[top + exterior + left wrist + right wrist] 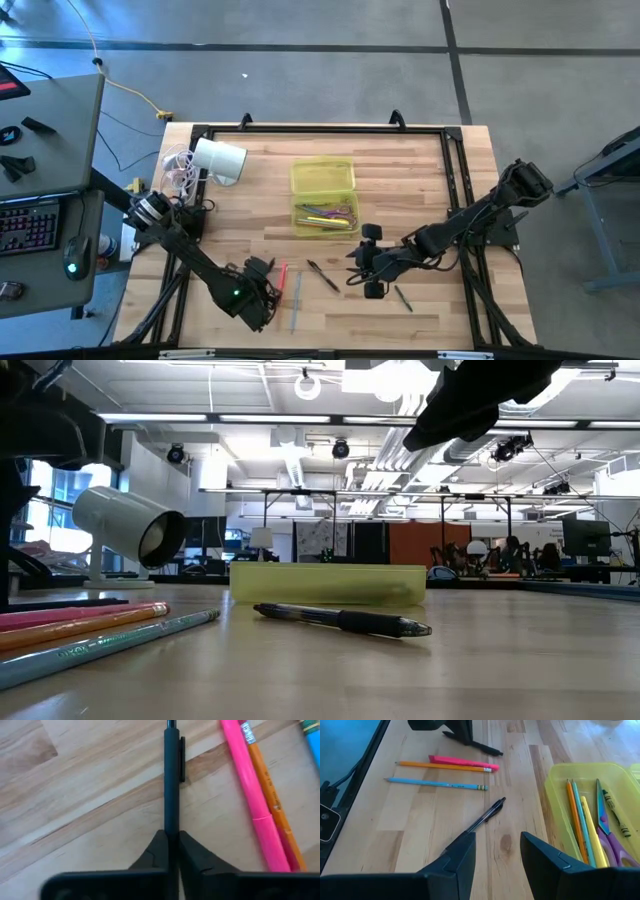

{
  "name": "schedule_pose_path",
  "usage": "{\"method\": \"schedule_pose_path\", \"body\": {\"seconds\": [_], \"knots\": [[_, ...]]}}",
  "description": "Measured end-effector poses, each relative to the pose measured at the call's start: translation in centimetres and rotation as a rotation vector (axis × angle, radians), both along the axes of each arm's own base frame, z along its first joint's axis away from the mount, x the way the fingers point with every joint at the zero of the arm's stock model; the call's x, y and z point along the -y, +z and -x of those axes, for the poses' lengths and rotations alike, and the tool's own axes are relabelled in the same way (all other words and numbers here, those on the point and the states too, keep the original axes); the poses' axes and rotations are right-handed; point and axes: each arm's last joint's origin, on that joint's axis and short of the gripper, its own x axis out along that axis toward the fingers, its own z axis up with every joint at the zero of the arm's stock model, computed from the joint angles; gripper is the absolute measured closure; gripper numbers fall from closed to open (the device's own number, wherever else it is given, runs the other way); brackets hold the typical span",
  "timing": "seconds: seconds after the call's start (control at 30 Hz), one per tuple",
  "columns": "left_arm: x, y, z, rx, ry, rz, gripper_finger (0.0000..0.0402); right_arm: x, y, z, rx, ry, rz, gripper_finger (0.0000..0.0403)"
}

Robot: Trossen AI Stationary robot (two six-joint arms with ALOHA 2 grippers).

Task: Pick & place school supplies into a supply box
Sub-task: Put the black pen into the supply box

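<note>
My left gripper [266, 292] is at the table's near left, shut on a dark pen [171, 780]. Beside it lie a pink pen [250, 795], an orange pencil [272, 805] and a light blue pencil [435, 783]. My right gripper [497, 851] hangs open above the table's near middle, over a second black pen [487, 814] that lies flat. The yellow-green supply box [323, 178] stands at the table's middle and holds several pencils and purple-handled scissors [615, 847]. My left gripper pinches the dark pen's barrel [171, 822] between its two fingertips, away from the clip end [181, 760]. The fingers come steeply from above. The pen runs out ahead of them, low along the wood. Whether it is lifted clear I cannot tell.
A white cylinder [218, 160] with cables lies at the far left. A green pencil [402, 297] lies near the front edge, right of my right gripper. A black frame [330, 128] runs around the table's edges. Bare wood lies at the right side.
</note>
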Motion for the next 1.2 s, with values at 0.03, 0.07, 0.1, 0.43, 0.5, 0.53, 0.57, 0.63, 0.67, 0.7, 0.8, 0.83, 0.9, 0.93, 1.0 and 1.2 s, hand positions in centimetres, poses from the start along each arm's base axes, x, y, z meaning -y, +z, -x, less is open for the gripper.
{"method": "schedule_pose_path", "body": {"seconds": [0.03, 0.07, 0.1, 0.43, 0.5, 0.53, 0.57, 0.63, 0.67, 0.7, 0.8, 0.83, 0.9, 0.93, 1.0, 1.2], "knots": [[0.0, 0.0, 0.0, 0.011, -0.001, -0.006, 0.0371, 0.0, 0.0, 0.0, 0.000, 0.000, 0.000, 0.0265], [0.0, 0.2, -0.1, 0.027, -0.001, -0.016, 0.0371, 0.0, 0.0, 0.0, 0.000, 0.000, 0.000, 0.0265], [0.0, 0.4, -0.2, 0.040, -0.005, -0.028, 0.0371, 0.0, 0.0, 0.0, 0.001, -0.002, -0.002, 0.0265], [-2.4, 5.6, -3.7, 0.183, -0.115, -0.168, 0.0377, 0.0, 0.0, 0.0, 0.007, -0.027, -0.007, 0.0265], [-4.0, 6.4, -4.9, 0.148, -0.172, -0.191, 0.0390, 0.0, 0.0, 0.0, 0.007, -0.027, -0.007, 0.0265], [-4.8, 6.7, -5.6, 0.118, -0.200, -0.177, 0.0390, 0.0, 0.0, 0.0, 0.007, -0.027, -0.007, 0.0265], [-5.6, 6.9, -6.3, 0.098, -0.226, -0.150, 0.0390, 0.0, 0.0, 0.0, 0.005, -0.024, -0.008, 0.0265], [-7.0, 7.1, -7.2, 0.061, -0.257, -0.110, 0.0375, 0.0, 0.0, 0.0, 0.003, -0.023, -0.011, 0.0265], [-7.7, 7.2, -7.7, 0.057, -0.272, -0.100, 0.0361, 0.0, 0.0, 0.0, 0.002, -0.024, -0.012, 0.0265], [-8.2, 7.2, -8.1, 0.060, -0.285, -0.093, 0.0344, 0.0, 0.0, 0.0, -0.001, -0.021, -0.013, 0.0265], [-9.2, 7.2, -8.6, 0.037, -0.341, -0.048, 0.0294, 0.0, -0.1, 0.1, -0.011, -0.008, -0.020, 0.0265], [-9.2, 7.2, -8.7, 0.032, -0.359, -0.008, 0.0282, 0.0, -0.1, 0.1, -0.017, -0.006, -0.020, 0.0265], [-8.8, 7.4, -8.6, 0.012, -0.365, 0.089, 0.0269, 0.0, -0.2, 0.2, -0.033, -0.006, -0.011, 0.0265], [-8.2, 7.7, -8.5, 0.015, -0.366, 0.135, 0.0268, 0.1, -0.3, 0.3, -0.041, -0.006, -0.007, 0.0265], [-7.0, 8.3, -8.2, 0.014, -0.376, 0.189, 0.0272, 0.1, -0.4, 0.4, -0.057, -0.006, 0.000, 0.0265], [-1.9, 9.7, -4.4, -0.065, -0.374, 0.103, 0.0313, 0.3, -0.8, 0.7, -0.101, -0.026, 0.009, 0.0265]]}}
